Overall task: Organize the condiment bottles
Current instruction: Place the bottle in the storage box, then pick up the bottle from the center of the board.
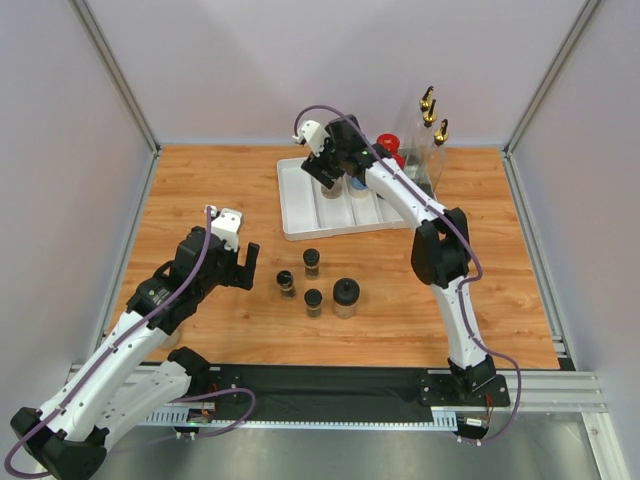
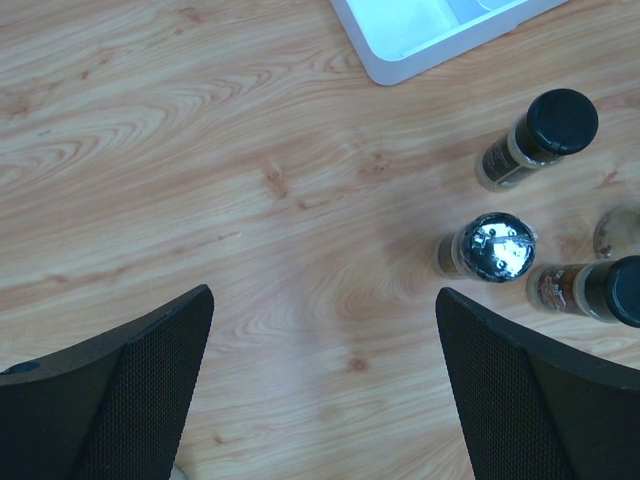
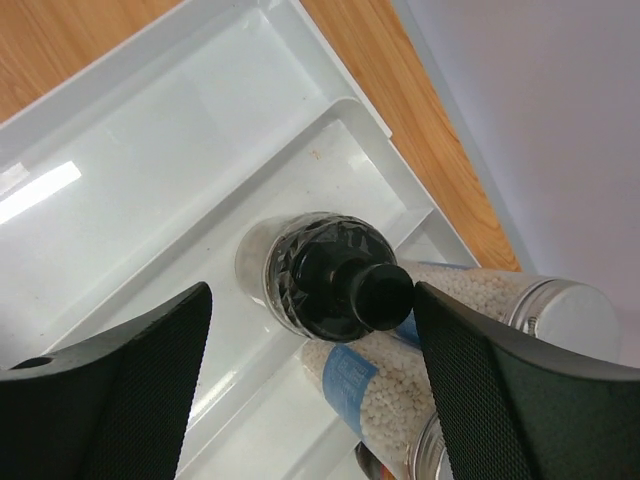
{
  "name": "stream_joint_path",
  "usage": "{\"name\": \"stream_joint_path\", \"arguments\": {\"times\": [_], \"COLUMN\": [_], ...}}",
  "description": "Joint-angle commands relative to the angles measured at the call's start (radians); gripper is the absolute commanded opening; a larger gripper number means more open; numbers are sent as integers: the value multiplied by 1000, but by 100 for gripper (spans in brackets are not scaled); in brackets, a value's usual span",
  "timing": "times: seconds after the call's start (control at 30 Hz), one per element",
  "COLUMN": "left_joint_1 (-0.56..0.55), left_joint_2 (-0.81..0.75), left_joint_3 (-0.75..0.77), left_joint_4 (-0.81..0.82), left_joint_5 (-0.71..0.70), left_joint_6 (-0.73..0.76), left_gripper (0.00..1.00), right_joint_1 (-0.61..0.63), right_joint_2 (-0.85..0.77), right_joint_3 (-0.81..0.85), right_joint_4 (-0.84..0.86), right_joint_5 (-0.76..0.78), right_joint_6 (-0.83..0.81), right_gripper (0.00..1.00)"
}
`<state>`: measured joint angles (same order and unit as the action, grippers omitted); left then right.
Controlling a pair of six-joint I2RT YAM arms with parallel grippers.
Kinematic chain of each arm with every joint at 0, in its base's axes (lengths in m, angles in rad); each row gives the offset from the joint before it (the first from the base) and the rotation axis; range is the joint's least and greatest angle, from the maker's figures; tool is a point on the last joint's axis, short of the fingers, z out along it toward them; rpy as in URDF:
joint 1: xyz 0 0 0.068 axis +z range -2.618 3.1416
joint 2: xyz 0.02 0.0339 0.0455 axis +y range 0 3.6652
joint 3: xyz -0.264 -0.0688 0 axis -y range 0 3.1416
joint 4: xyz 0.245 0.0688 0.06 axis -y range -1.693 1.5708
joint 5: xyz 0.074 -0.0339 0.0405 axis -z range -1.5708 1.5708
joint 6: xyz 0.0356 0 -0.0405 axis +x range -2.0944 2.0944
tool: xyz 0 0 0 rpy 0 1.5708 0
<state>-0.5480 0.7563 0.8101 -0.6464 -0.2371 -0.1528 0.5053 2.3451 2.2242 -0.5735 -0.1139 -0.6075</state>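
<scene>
My right gripper (image 1: 325,168) hangs over the back of the white tray (image 1: 300,208), open. In the right wrist view, its fingers straddle a black-lidded jar with a knob (image 3: 335,275) that stands in a tray (image 3: 150,130) compartment; the right finger is close to the knob and the left one is well apart. Grey-lidded jars of white beads (image 3: 470,300) stand beside it. My left gripper (image 1: 238,272) is open and well above the wood, with nothing between its fingers (image 2: 150,380). To its right stand small black-lidded jars (image 1: 312,261) (image 1: 286,282) (image 1: 313,301) and a larger one (image 1: 345,297).
Tall gold-spouted bottles (image 1: 430,130) and red-capped jars (image 1: 388,145) stand at the back right. In the left wrist view, the tray's corner (image 2: 400,50) is at the top, with jars (image 2: 540,135) (image 2: 495,247) (image 2: 600,290) to the right. Grey walls enclose the table.
</scene>
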Motion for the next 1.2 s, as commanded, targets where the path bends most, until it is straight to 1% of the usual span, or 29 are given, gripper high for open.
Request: {"name": "stream_joint_path", "arguments": {"times": [0.0,0.23,0.3,0.33,0.37,0.57,0.6,0.63,0.83,0.9,0.93,1.03,1.07,1.17], "left_joint_1": [3,3,3,3,3,3,3,5,3,3,3,3,3,3], "left_joint_2": [-15,-18,-18,-20,-20,-28,-28,-28,-29,-29,-34,-48,-52,-61], "left_joint_3": [-5,-5,-5,-5,-3,-8,-6,-8,-8,-8,-12,-22,-23,-31], "left_joint_4": [17,16,16,17,16,21,22,22,27,34,45,63,68,83], "left_joint_5": [-5,-11,-4,-2,2,10,10,10,38,68,80,122,143,177], "left_joint_6": [4,1,-1,-1,1,1,1,2,6,13,21,28,33,41], "left_gripper": [100,100,100,100,100,100,100,100,100,100,100,100,100,100], "right_joint_1": [38,68,70,71,70,72,72,73,68,67,64,49,39,-14], "right_joint_2": [-128,-279,-322,-367,-392,-601,-627,-683,-866,-946,-972,-1082,-1105,-1184], "right_joint_3": [-3,-112,-171,-195,-246,-438,-498,-529,-756,-810,-874,-968,-1026,-1104], "right_joint_4": [1,-38,-51,-55,-60,-91,-92,-92,-129,-146,-143,-128,-124,-95], "right_joint_5": [-9,-67,-84,-99,-108,-185,-202,-208,-211,-207,-207,-210,-214,-253], "right_joint_6": [-31,-25,-15,-14,-14,-23,-24,-25,-47,-51,-54,-51,-46,-22], "right_gripper": [83,84,84,84,84,85,85,85,85,86,86,86,86,86]}}
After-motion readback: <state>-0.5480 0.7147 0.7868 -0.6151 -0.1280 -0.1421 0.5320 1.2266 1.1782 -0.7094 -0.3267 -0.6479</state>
